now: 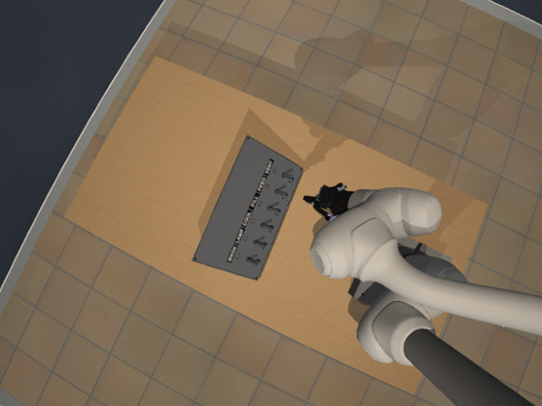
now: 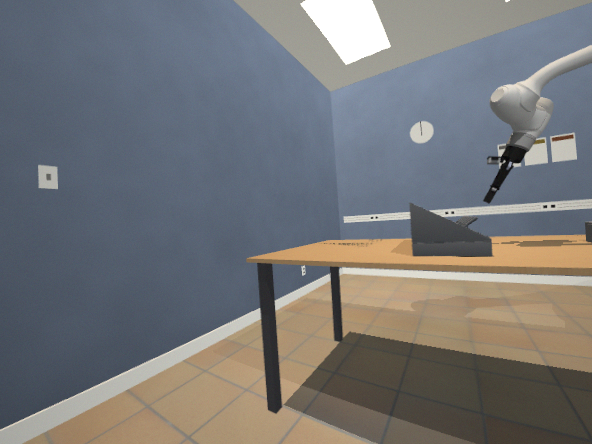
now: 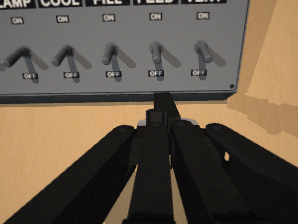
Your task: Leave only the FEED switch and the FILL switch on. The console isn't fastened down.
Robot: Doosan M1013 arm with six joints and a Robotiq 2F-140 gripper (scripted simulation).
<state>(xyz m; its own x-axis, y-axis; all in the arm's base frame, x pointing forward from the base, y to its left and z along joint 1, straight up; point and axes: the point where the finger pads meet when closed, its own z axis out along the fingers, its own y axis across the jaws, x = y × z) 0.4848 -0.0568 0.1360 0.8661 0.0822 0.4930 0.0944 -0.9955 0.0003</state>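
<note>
My arm (image 1: 404, 254) was all smooth off-white shell with fat rounded joints, and the lowest stretch was a dark grey tube. My claw (image 3: 161, 117) was matte black, with long flat linkage bars and a little silver bit showing near the tips.

Grey wedge-shaped console (image 1: 236, 212) resting on desk (image 1: 143, 197), sloped face up. FEED switch (image 3: 156, 52) and FILL switch (image 3: 109, 53): grey toggle levers, both leaning toward OFF labels, side by side.
</note>
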